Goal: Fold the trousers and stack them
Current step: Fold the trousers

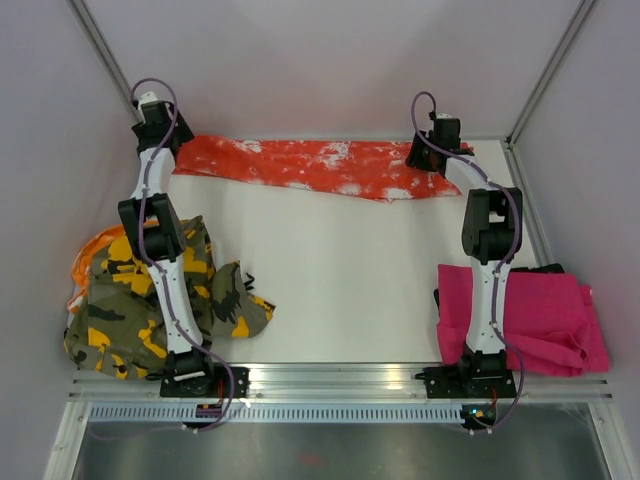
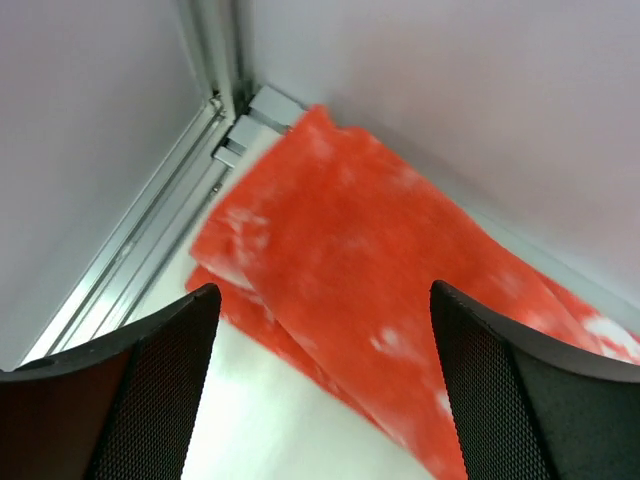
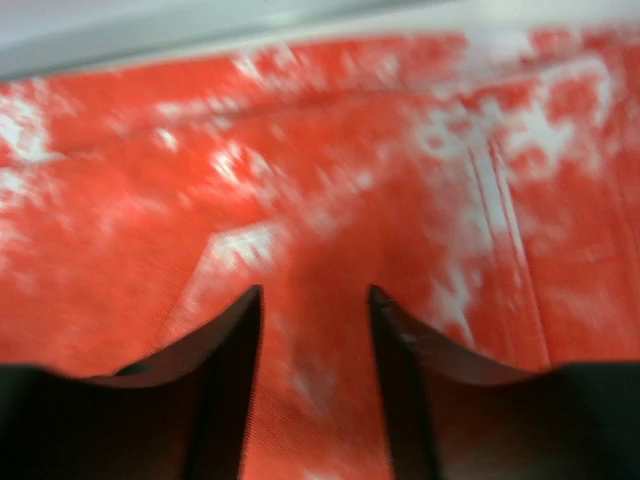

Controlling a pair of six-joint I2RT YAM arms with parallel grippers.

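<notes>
The orange-red trousers (image 1: pixel 320 165) with white splatter lie stretched flat along the back of the table. My left gripper (image 1: pixel 168 138) hovers over their left end near the back left corner. In the left wrist view it (image 2: pixel 322 290) is wide open and empty, with the cloth (image 2: pixel 350 260) below. My right gripper (image 1: pixel 428 152) is low over their right end. In the right wrist view its jaws (image 3: pixel 315 292) stand a little apart, with the cloth (image 3: pixel 330 180) flat under them. The camouflage trousers (image 1: pixel 130 300) lie crumpled at the left. The magenta pink trousers (image 1: pixel 545 315) lie folded at the right.
The white table (image 1: pixel 340 280) is walled on three sides, with metal frame posts in the back corners (image 2: pixel 215 60). A metal rail (image 1: pixel 330 378) holding both arm bases runs along the near edge. The camouflage pile surrounds the left arm's lower link.
</notes>
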